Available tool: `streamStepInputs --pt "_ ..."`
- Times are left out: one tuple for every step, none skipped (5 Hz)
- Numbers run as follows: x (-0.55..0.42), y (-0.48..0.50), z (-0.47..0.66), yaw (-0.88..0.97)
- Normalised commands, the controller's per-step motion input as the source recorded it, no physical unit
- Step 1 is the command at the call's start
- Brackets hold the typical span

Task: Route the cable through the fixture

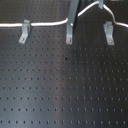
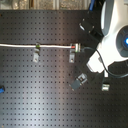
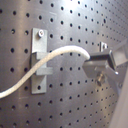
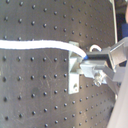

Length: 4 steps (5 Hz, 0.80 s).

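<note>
The white cable (image 1: 45, 23) runs from the first exterior view's left over the left fixture (image 1: 24, 34) to the middle fixture (image 1: 70, 33). From there it rises to the top edge, then drops past the right fixture (image 1: 108, 33). In the second exterior view the cable (image 2: 52, 46) has a red band (image 2: 75, 47) at the middle fixture (image 2: 72, 54). In both wrist views my gripper (image 3: 100, 64) (image 4: 96, 64) is shut on the cable (image 3: 55, 54) (image 4: 45, 44), which arcs in front of a fixture (image 3: 40, 42) (image 4: 74, 75).
The black pegboard (image 1: 65, 90) fills the scene. My wide flat grey metal gripper (image 1: 73, 10) stands over the middle fixture. The white arm (image 2: 114, 30) covers the second exterior view's right. A small blue object (image 2: 1, 90) lies at the second exterior view's left edge.
</note>
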Motion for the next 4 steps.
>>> streamStepInputs --pt "0.006 -0.008 0.12 0.81" --pt "0.016 -0.086 0.14 0.73" --pt "-0.003 -0.073 0.15 0.75" --pt "-0.091 -0.201 0.11 0.55"
